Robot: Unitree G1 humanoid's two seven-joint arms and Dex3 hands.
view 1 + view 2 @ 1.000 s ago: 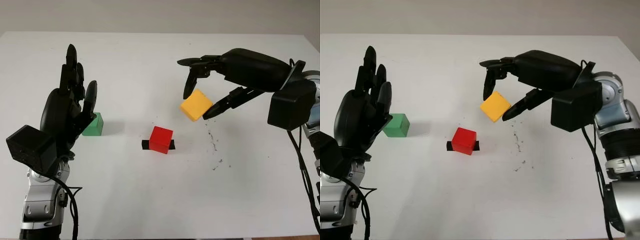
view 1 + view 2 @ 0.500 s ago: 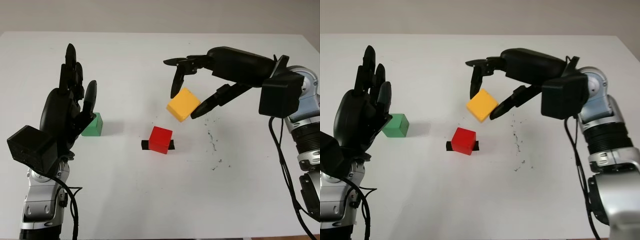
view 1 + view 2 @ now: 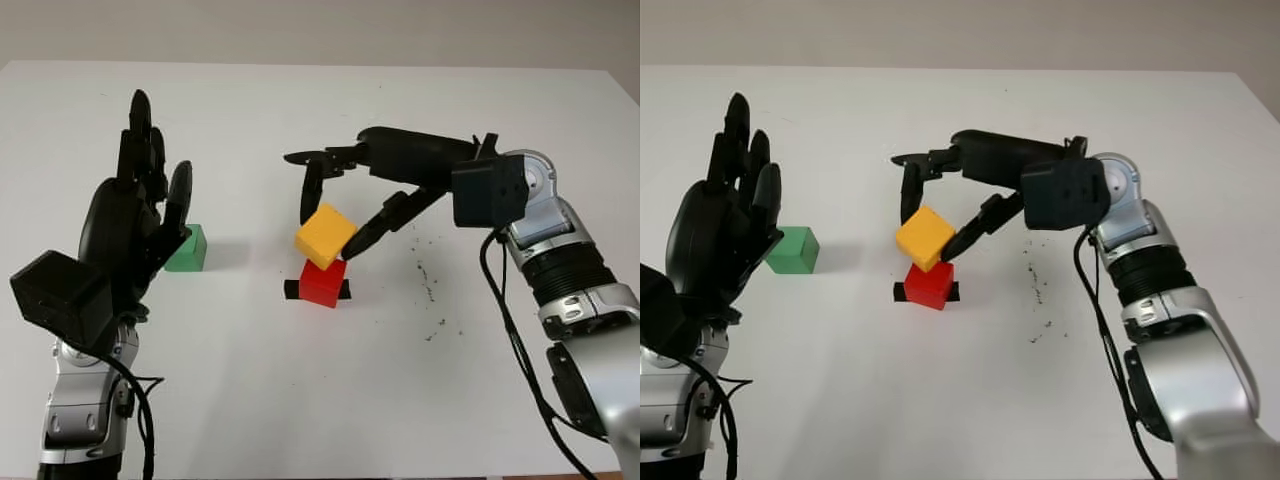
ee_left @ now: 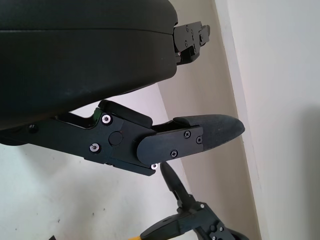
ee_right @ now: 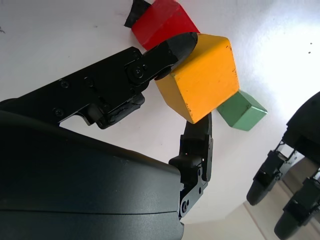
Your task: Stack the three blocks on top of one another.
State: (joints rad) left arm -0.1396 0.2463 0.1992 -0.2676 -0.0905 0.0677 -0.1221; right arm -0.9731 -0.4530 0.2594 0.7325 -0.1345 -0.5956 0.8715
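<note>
My right hand (image 3: 330, 225) is shut on the yellow block (image 3: 325, 235), holding it tilted directly over the red block (image 3: 322, 281). The red block sits on a strip of black tape at the table's middle. In the right wrist view the yellow block (image 5: 200, 77) is pinched between black fingers (image 5: 167, 50), with the red block (image 5: 162, 22) just beyond it. Whether the two blocks touch is unclear. The green block (image 3: 187, 249) rests on the table to the left, partly behind my left hand (image 3: 135, 215), which is open and raised above the table.
The white table (image 3: 300, 400) extends on all sides. Small dark specks (image 3: 430, 290) mark the surface right of the red block. The far table edge meets a pale wall at the top.
My right hand carried the yellow block leftward and down, from right of the red block to directly above it. The left hand and green block stayed put.
</note>
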